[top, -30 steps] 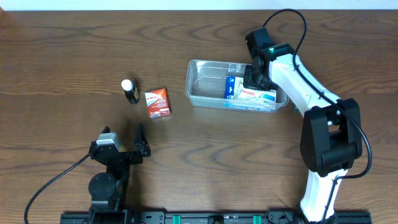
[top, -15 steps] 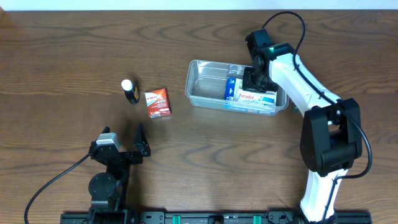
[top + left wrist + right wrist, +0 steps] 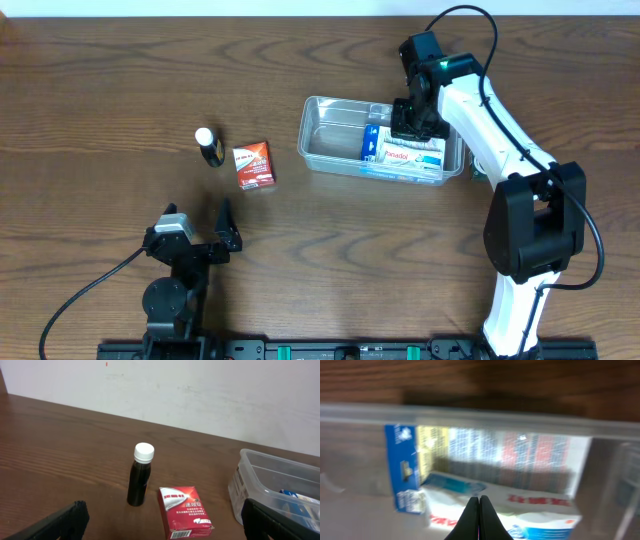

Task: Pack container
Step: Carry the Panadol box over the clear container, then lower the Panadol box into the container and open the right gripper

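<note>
The container (image 3: 328, 138), a clear tub, sits on the table (image 3: 120, 80) right of centre and nearer the far edge than the near one, its long side running left to right. Its left half is bare. Its right half holds a white box (image 3: 415, 157) with red lettering lying flat, and another box partly under it, its blue end showing at the left, the two touching. The right gripper (image 3: 412, 122) hangs over the far right part of the container, above these boxes, its arm (image 3: 500, 130) reaching in from the near edge, at the right. In the right wrist view its fingers (image 3: 479, 510) are pressed together to a point with nothing between them, aimed at the white box; whether the tip touches the box cannot be told. Well to the left of the container lies a red carton (image 3: 253, 166), flat and slightly turned, and just beside it on its far left stands a dark bottle (image 3: 208, 146) with a white cap, upright and apart from the carton. The left gripper (image 3: 197, 232) is near the front edge, left of centre, well apart from the bottle and carton and facing them. Its fingers (image 3: 65, 522) stand wide apart at the lower corners of the left wrist view, holding nothing.
</note>
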Motion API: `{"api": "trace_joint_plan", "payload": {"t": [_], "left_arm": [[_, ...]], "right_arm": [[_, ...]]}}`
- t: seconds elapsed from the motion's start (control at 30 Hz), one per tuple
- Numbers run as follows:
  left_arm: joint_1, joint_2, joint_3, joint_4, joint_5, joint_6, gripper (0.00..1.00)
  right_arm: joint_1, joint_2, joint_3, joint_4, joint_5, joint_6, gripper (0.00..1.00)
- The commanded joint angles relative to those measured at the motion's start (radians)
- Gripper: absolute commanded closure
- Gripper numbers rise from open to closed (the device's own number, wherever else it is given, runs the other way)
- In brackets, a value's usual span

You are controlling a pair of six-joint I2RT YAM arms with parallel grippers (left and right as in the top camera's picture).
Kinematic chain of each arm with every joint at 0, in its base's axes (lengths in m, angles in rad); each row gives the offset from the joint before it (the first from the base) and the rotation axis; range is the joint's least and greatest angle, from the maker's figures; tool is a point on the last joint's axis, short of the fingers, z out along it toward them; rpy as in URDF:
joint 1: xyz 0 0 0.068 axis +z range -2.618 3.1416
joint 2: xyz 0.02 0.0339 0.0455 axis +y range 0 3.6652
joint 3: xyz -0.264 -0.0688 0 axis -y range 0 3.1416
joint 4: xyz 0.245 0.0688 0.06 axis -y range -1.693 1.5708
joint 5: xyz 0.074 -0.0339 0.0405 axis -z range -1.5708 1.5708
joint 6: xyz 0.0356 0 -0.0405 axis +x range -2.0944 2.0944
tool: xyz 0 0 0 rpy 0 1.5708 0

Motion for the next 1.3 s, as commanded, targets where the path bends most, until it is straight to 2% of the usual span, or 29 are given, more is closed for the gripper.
{"api": "trace_joint_plan", "payload": {"t": [0.0,0.73,1.03,1.27], "left_arm": [[0.000,-0.004,-0.021,-0.032,-0.002,0.009,0.02],[0.000,-0.004,-0.021,-0.032,-0.001,0.009,0.02],[0.000,-0.004,-0.021,-0.032,-0.002,0.009,0.02],[0.000,-0.004,-0.021,-0.032,-0.002,0.009,0.02]], "right_arm": [[-0.009,0.000,-0.003,-0.001,0.084,0.025,0.99],[-0.008,0.003,-0.084,0.037,0.077,0.053,0.99],[-0.009,0.003,-0.083,0.011,-0.028,0.028,0.99],[-0.013,0.003,-0.083,-0.015,-0.034,0.017,0.99]]}}
